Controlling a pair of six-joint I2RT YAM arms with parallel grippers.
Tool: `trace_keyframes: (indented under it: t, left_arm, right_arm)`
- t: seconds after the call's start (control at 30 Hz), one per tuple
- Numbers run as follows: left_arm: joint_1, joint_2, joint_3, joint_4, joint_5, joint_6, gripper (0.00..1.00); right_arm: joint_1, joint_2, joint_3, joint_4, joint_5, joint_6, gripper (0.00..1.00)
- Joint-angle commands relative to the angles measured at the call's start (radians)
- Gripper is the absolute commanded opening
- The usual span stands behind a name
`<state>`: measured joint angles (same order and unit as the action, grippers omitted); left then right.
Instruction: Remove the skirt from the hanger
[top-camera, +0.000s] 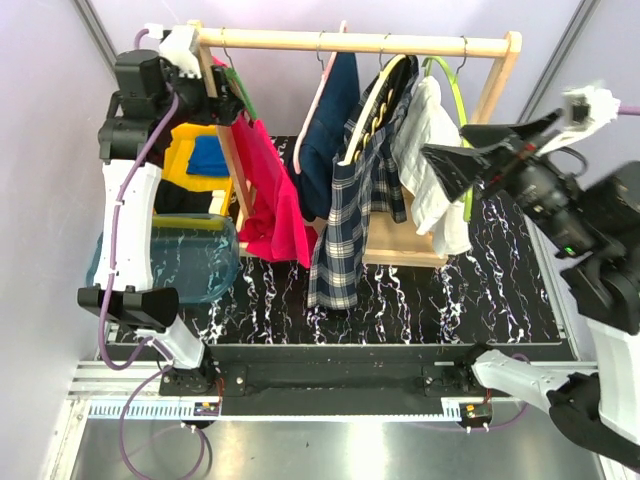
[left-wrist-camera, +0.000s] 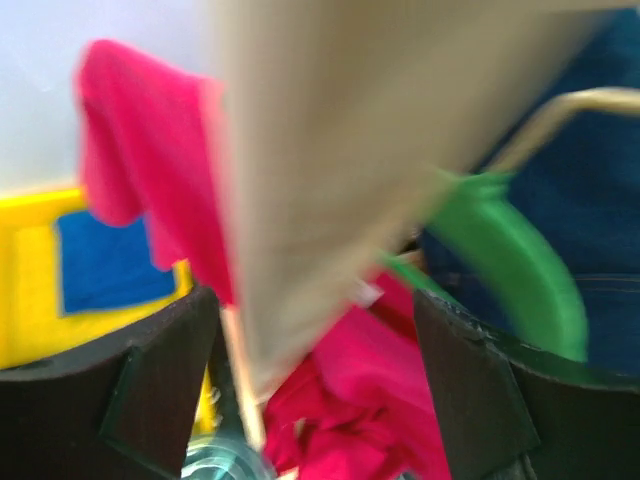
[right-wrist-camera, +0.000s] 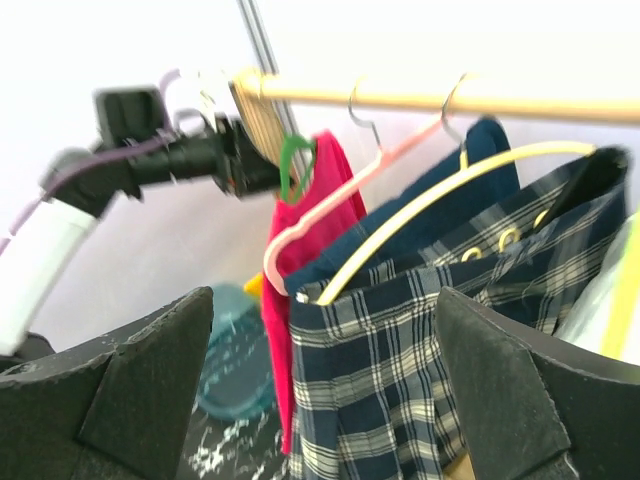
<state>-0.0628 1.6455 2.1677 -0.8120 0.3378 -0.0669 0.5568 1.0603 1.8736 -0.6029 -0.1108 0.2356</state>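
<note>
Plaid cloth fills the space straight ahead of your right claw (right-wrist-camera: 320, 330), whose jaws stand wide with nothing between them. The skirt (right-wrist-camera: 400, 370) hangs just beyond its fingertips, draped from the cream hanger (right-wrist-camera: 430, 197), which hooks over the wooden rail (right-wrist-camera: 520, 103) above the claw. Your left claw (left-wrist-camera: 310, 330) is also spread wide and holds nothing. It sits high at the rack's end post (left-wrist-camera: 330, 150), on the far side of the skirt from the right claw, with the red garment (left-wrist-camera: 350, 400) just below it. That view is blurred, so I cannot say whether a finger touches the wood. The main risk, as I judge it, is tugging the skirt with one claw alone. The hanger rides free on the rail, so it may tilt, slide along, or lift off with the cloth instead of letting go. From overhead, the white garment (top-camera: 445, 225) hangs between the right claw and the skirt, so a straight reach could pinch that instead. The navy garment (right-wrist-camera: 450, 165) on the pink hanger (right-wrist-camera: 330, 195) crowds the skirt's far side and could be dragged along with it.
</note>
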Motion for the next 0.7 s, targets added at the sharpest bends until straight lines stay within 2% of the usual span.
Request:
trace_keyframes:
  t: [0.0,0.2,0.67]
  left_arm:
    - [-0.068,0.014,0.043,0.043,0.076,-0.037,0.81]
    - [-0.137,0.031,0.035,0.050,0.076,-0.050,0.79]
    - [-0.379,0.092,0.075,0.053,0.067,-0.060,0.74]
  right_arm:
    - [0.005,0.020,-0.001,-0.028,0.039,0.005,1.00]
    - [0.005,0.072,0.044,-0.093,0.030,0.008,1.00]
    - [0.005,0.069,0.025,-0.093,0.046,-0.001,1.00]
